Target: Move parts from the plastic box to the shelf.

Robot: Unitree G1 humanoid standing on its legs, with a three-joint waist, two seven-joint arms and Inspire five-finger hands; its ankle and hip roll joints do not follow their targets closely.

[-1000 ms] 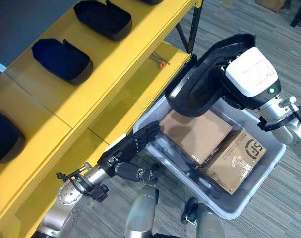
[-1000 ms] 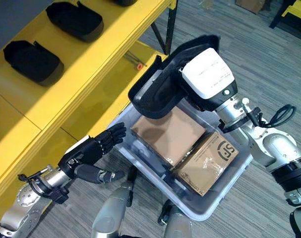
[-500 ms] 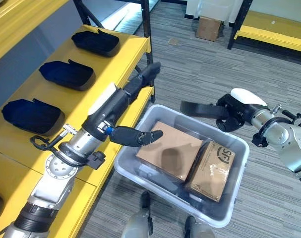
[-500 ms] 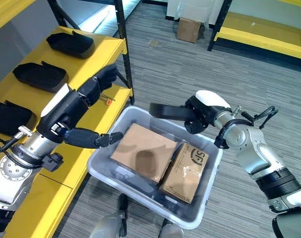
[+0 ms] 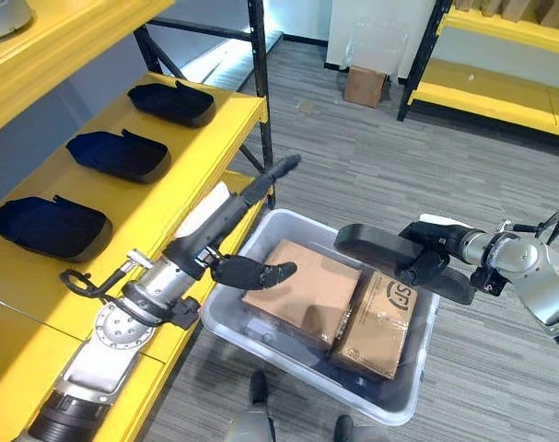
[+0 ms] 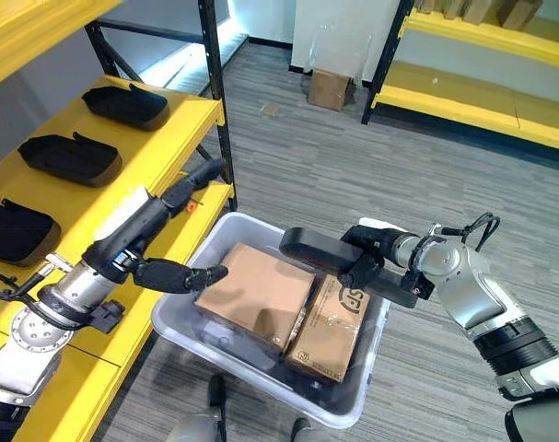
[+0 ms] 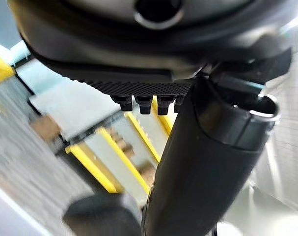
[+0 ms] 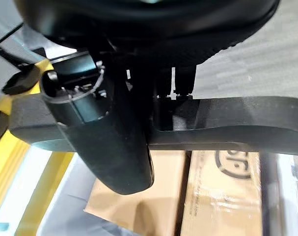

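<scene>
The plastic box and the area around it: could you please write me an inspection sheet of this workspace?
Surface: grey carpet floor bears the plastic box, beside the yellow shelf.
Job's things: three black parts lie on the shelf; one long black part is held over the box.
Clutter: two cardboard boxes lie side by side in the plastic box.
Hands: left hand is open, fingers straight, above the box's shelf-side edge; right hand is curled round the long black part.
Cables: a black cable loops at each robot wrist.
Surroundings: a small carton on the floor and a second yellow shelf beyond.
</scene>
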